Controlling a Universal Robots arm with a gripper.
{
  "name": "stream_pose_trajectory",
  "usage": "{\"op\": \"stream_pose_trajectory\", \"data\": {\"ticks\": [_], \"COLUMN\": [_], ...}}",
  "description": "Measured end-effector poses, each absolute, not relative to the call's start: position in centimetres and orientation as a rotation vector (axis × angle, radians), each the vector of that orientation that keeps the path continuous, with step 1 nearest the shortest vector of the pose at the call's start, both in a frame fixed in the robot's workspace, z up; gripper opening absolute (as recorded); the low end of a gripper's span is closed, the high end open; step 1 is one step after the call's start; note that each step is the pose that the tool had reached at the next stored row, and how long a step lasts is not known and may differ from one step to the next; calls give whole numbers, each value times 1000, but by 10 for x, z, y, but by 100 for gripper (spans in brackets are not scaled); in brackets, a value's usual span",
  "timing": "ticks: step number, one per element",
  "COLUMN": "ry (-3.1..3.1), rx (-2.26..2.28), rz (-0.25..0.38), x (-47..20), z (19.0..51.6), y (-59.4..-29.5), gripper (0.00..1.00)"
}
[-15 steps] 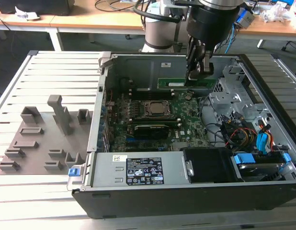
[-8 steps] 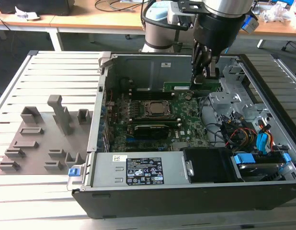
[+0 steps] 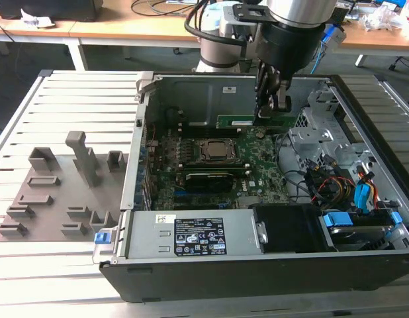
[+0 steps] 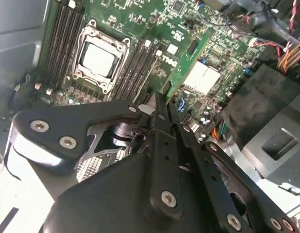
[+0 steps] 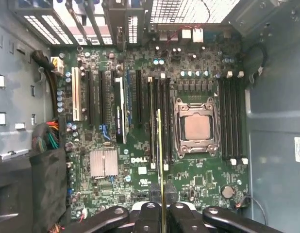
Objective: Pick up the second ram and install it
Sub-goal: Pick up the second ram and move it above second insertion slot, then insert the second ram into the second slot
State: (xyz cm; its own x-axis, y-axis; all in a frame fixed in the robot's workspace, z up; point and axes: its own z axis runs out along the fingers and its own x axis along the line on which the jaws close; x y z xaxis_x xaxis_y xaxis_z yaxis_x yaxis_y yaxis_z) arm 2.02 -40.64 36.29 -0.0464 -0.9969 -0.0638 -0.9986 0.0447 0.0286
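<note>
Tool (image 5: 163,191) grips second ram (image 5: 160,145) | inside case (image 3: 191,93) | seemingly over slots (image 5: 167,97)

In the first wrist view the second ram (image 5: 159,145) shows edge-on (chips not tellable), its near part running between the fingers and out of the picture's bottom edge. The picture's edge cuts off the gripper's body.

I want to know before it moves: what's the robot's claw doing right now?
Gripper: shut on the green RAM stick, held over the motherboard.
</note>
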Motion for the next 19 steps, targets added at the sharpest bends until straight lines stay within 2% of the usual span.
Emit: {"op": "stream_pose_trajectory", "data": {"ticks": [2,19], "ry": [2251,2251], "rx": [-2151,-2151], "rz": [101,101], "x": [16,16], "z": [356,353], "y": [-393,-393], "gripper": [14,14]}}
